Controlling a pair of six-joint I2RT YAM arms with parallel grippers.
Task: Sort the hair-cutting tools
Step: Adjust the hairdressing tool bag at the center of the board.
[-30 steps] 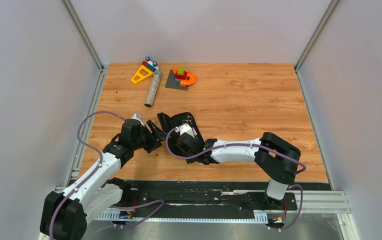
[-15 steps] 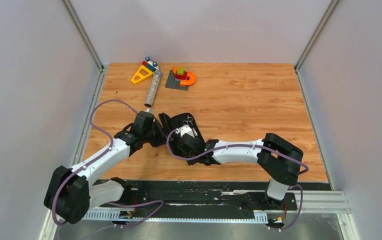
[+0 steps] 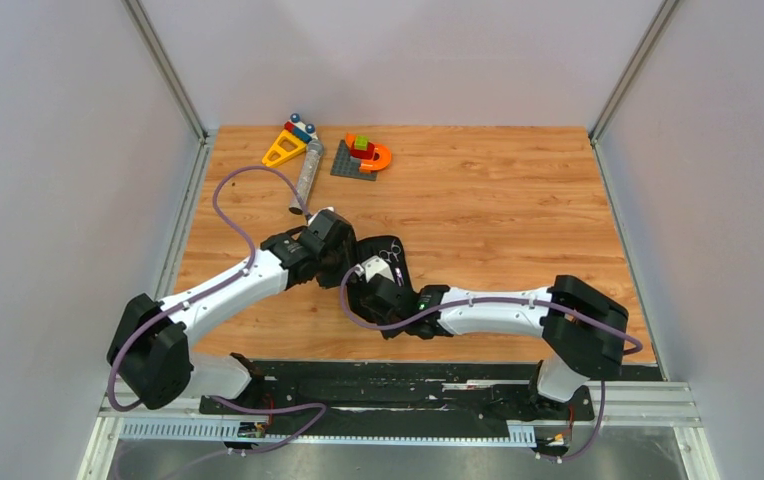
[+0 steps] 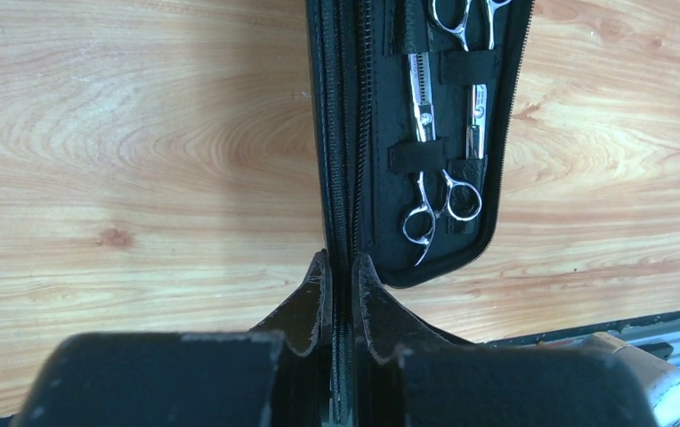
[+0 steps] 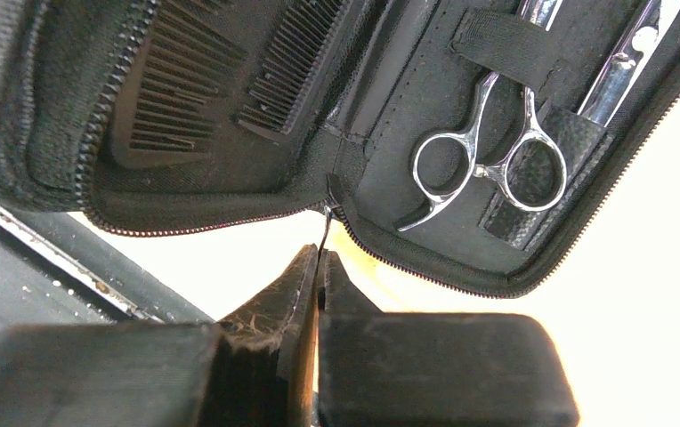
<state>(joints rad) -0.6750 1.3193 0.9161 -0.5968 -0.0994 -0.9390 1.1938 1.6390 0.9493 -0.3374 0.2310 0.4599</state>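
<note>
Swinging in from the left, the left arm has reached the black zip case [image 5: 399, 107]. Its left pincer [image 4: 341, 267] has closed, clamped on the zip edge of the comb-side flap that stands upright between its fingers. The right pincer [image 5: 317, 258], fingers together, nips the thin zip pull [image 5: 326, 227] just ahead of its tips. The silver scissors [image 5: 488, 169] sit strapped in the flat half, ahead and right of both pincers. Two black combs [image 5: 181, 89] lie ahead and left of the right pincer. With every tool stowed, closing the case seems the step in hand. Next the flap probably has to fold over the scissors while the pull is held steady, so the case does not skid on the surface [image 4: 141, 133].
</note>
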